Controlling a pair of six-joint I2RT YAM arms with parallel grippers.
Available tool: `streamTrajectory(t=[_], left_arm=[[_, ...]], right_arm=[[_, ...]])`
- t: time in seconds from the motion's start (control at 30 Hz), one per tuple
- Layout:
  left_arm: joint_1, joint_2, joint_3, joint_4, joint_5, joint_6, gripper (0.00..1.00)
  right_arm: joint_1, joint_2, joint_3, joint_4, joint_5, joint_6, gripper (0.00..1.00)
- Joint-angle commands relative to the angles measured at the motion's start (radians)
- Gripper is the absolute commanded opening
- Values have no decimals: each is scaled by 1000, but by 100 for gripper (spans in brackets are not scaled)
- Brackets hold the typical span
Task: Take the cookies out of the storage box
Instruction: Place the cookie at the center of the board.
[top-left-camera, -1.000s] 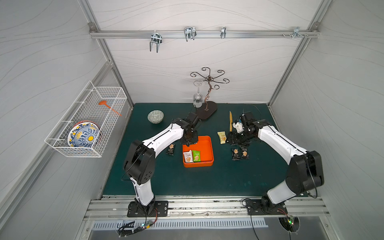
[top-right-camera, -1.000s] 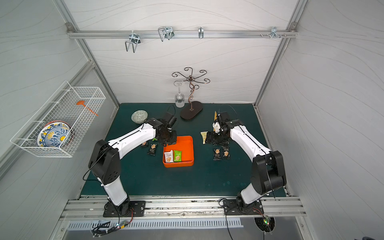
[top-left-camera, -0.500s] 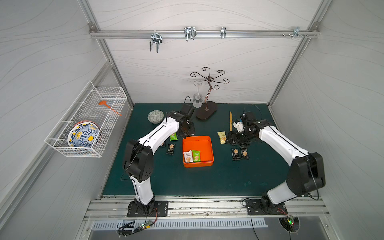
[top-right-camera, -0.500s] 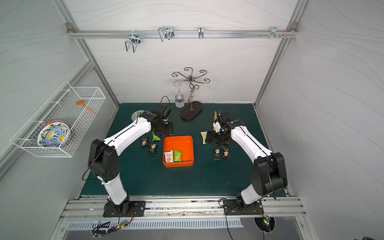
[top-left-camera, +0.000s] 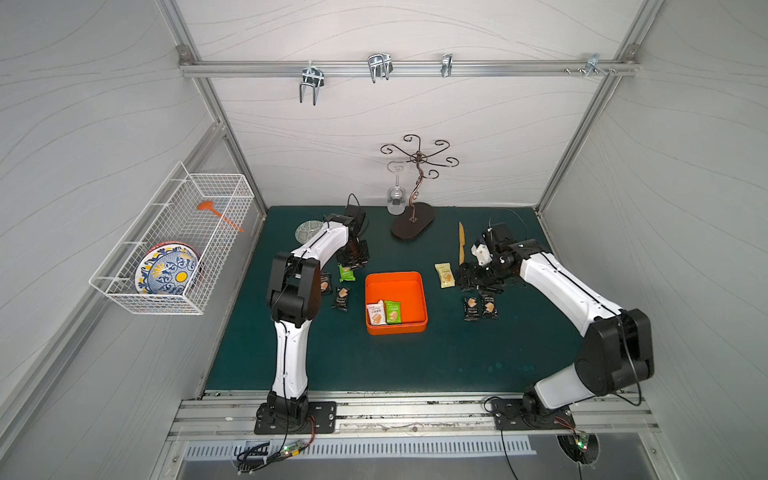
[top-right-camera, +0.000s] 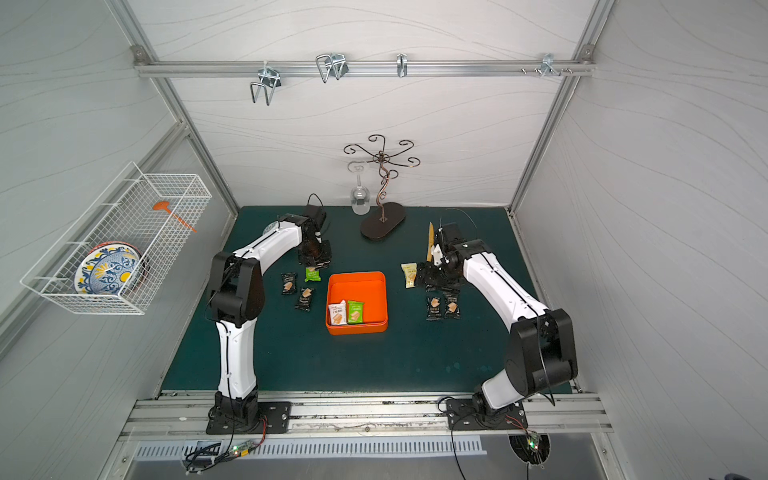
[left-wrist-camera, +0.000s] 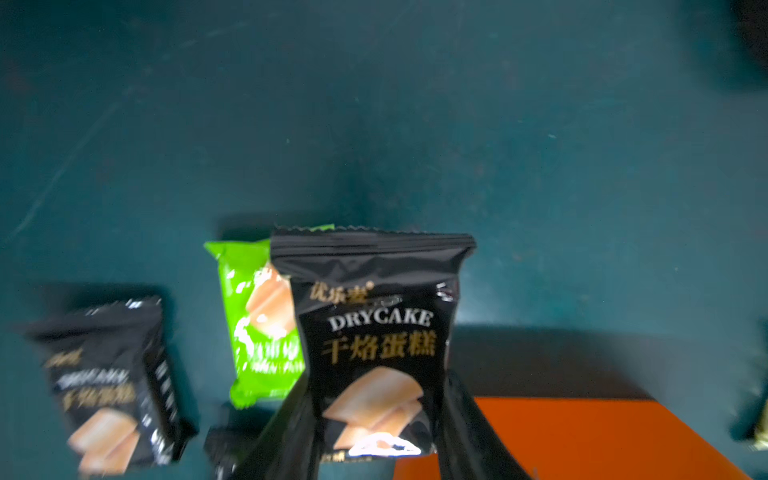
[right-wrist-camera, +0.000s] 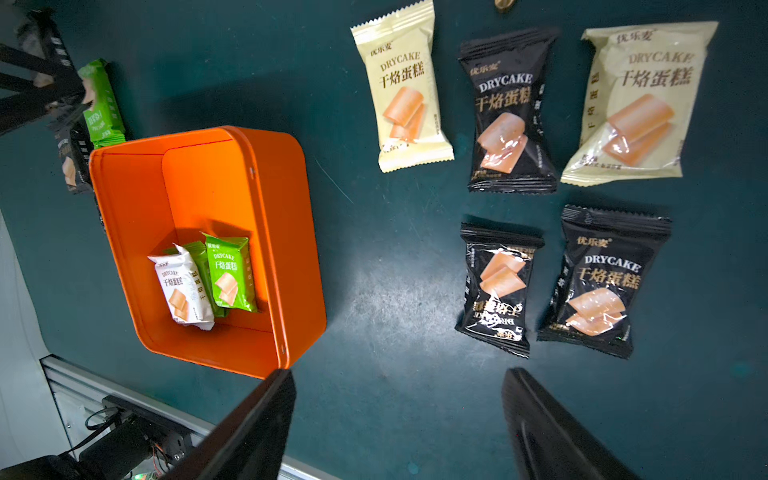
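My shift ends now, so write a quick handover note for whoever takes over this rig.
Left gripper: jaws shut on a black packet, held over the mat outside the storage box.
Right gripper: open, empty, above the mat.
On the mat: five packets by the right arm, three others by the left.
Left: set down the held one; a white packet and green ones lie in the box.

Six black wrapped cookie packets (right-wrist-camera: 510, 112), two pale-yellow packets (right-wrist-camera: 405, 89), one white packet (right-wrist-camera: 180, 291), seemingly three green packets (right-wrist-camera: 230, 274), one half hidden, one shallow square orange plastic storage box (right-wrist-camera: 291, 249)
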Motion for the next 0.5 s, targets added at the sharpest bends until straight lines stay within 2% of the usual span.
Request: streamTrajectory(t=[0.0,0.27,0.37,0.47], left_arm=[[4,41,83,-16,34,19,41],[3,98,121,-24,40,18,43],[4,98,124,-28,42,12,53],[4,84,121,-33,40,11,59]], right_arm=[[0,-44,-21,-50,33,26,84],[9,-93,-68,-45,38,66,84],[17,-101,-61,-44,43,69,84],[21,-98,-49,-50,45,56,84]])
